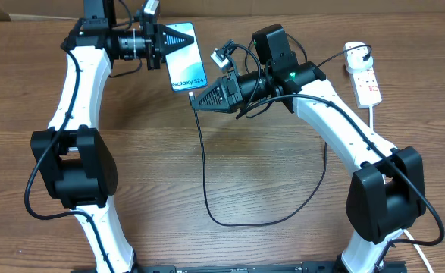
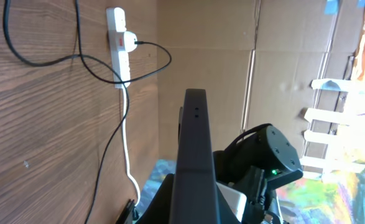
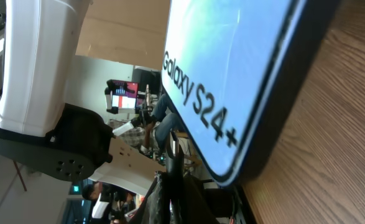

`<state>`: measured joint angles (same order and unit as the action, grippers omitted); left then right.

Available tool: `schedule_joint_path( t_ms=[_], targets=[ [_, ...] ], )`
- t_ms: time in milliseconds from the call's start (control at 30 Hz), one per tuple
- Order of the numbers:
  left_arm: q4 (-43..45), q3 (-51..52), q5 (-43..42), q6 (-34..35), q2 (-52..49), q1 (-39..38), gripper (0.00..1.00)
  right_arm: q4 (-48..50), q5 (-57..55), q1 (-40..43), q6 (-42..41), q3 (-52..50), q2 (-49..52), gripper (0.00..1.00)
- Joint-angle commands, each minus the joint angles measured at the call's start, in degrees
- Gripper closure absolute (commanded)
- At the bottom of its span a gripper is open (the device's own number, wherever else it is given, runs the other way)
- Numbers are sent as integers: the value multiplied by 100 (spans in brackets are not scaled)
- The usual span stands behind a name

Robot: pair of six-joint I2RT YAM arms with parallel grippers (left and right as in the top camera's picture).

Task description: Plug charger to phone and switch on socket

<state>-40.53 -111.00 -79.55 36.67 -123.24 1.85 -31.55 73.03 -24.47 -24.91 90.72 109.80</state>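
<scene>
The phone (image 1: 184, 57) is gripped at its top end by the closed left gripper (image 1: 164, 47). In the left wrist view only its black edge is seen. "Galaxy S24+" is read in the right wrist view. The charger (image 1: 205, 174) tip is pinched in the closed right gripper (image 1: 195, 101) at the phone's lower end. Whether it is seated cannot be told. Its plug sits in the socket (image 1: 364, 76).

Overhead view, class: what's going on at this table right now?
The left gripper holds the phone at one end. The right gripper grips the charger near its connector tip, right at the phone's other end; whether it is plugged in cannot be told. The charger's cable trails across the table to the socket, where its white adapter sits.
</scene>
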Motion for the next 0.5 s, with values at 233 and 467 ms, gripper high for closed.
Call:
schedule_joint_path(
  t_ms=[233,467],
  targets=[
    [94,-92,-413,275,2,-48,96,74,-7,31,-66,-2,50,96],
    [94,-92,-452,254,2,-48,96,190,13,94,-179,-2,50,96]
  ],
)
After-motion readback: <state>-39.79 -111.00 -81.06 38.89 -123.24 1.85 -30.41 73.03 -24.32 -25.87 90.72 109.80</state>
